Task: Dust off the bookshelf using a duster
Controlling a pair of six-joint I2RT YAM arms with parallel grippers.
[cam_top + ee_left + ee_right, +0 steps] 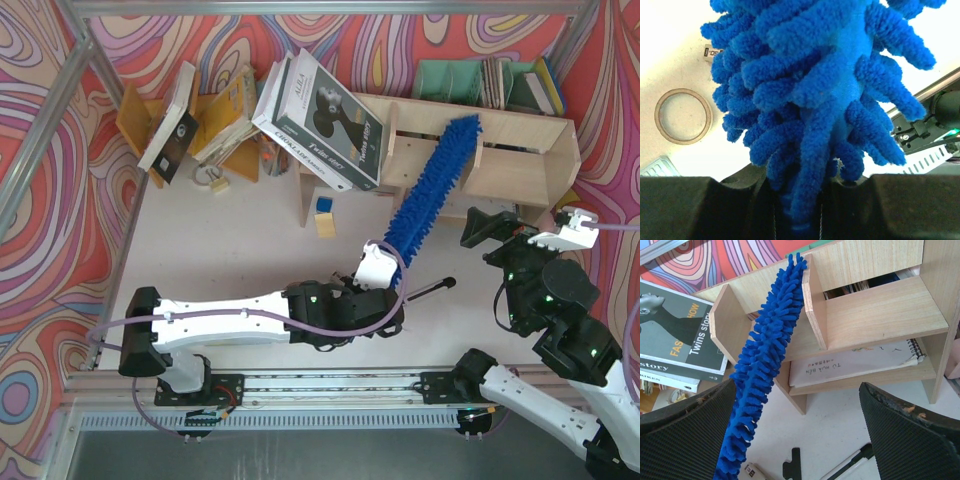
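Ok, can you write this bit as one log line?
left gripper: shut on duster | duster tip: at bookshelf divider | right gripper: open, empty

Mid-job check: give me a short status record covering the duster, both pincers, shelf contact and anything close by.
duster: held at its handle end, slanting up to the bookshelf
left pincer: shut on duster
right pincer: open, holding nothing, facing the bookshelf
contact: duster tip lies against an upright divider of the upper tier; touch looks likely, not certain
lower tier: notebook lying flat
shelf's left end: large books stacked beside it
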